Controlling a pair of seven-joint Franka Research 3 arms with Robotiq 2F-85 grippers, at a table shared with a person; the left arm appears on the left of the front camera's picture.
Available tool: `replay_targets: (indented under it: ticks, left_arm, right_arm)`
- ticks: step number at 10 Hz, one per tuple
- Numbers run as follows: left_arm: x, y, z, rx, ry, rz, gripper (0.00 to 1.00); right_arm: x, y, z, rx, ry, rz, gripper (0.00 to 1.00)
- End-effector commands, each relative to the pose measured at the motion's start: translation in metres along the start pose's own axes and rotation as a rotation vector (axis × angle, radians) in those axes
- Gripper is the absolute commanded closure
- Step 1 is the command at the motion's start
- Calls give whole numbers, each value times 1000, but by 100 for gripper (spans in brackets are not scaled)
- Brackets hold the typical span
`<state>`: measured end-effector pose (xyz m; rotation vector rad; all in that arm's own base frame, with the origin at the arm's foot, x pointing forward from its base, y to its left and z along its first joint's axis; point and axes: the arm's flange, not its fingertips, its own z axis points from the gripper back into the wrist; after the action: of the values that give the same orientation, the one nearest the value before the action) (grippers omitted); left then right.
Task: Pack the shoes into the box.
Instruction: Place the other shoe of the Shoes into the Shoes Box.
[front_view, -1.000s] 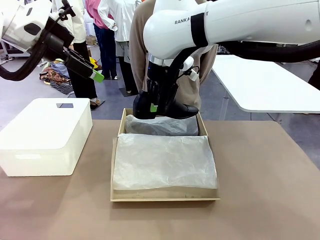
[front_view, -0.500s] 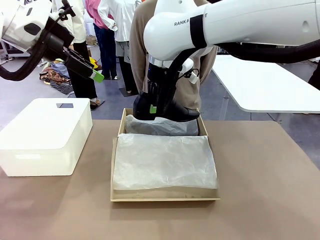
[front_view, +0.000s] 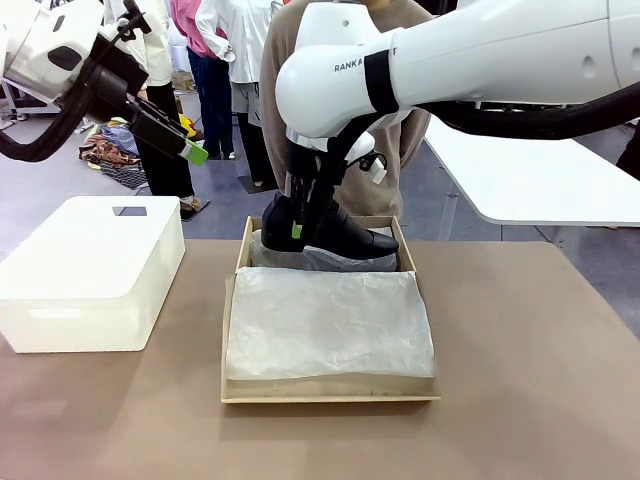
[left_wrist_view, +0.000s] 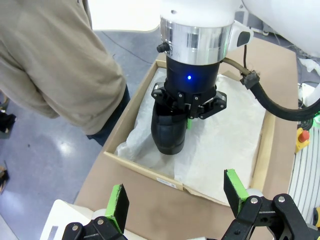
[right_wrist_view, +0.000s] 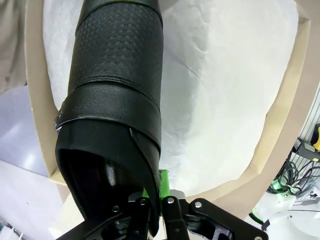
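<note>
1. Shoe (front_view: 345, 240): glossy black, one of the pair. It is held by the rim at its heel, toe lying toward the robot's right, low over the far end of the box. Whether the sole touches the crumpled lining there or hangs just above it cannot be told.
2. Right claw (front_view: 293, 228): narrow, pointing down, pinched on the heel rim of the shoe, which stands between its fingers.
3. Box (front_view: 330, 397): brown cardboard, open, at the middle of the tabletop (front_view: 530, 380).
4. Tissue paper (front_view: 330, 320): a white sheet lying fairly flat over the near part of the box, with a rumpled fold at the far end beneath the shoe. Whether the other shoe lies under it cannot be told.
5. Left claw (left_wrist_view: 176, 200): wide, nothing between its pads, raised at the robot's left and well apart from the box.
6. Bin (front_view: 90, 260): white, closed, on the tabletop just beside the box on the robot's left.
7. Person (left_wrist_view: 55, 65): in a beige top, standing at the far side just behind the box.
8. Progress, as judged: one shoe is nearly placed but not yet let go. What is left looks to be the release, settling the pair in the tissue paper, and possibly the second shoe.
</note>
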<state>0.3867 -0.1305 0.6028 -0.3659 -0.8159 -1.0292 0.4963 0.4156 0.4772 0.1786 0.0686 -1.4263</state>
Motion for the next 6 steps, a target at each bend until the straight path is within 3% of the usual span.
replay_targets:
  ticks: [1, 6]
  left_arm:
    - [-4, 1, -1, -15, -19, -15, 0]
    - [-4, 1, -1, -15, -19, -15, 0]
  right_arm:
    - [-9, 6, 0, 21, -43, -40, 100]
    - [-14, 8, -23, -5, -71, -40, 100]
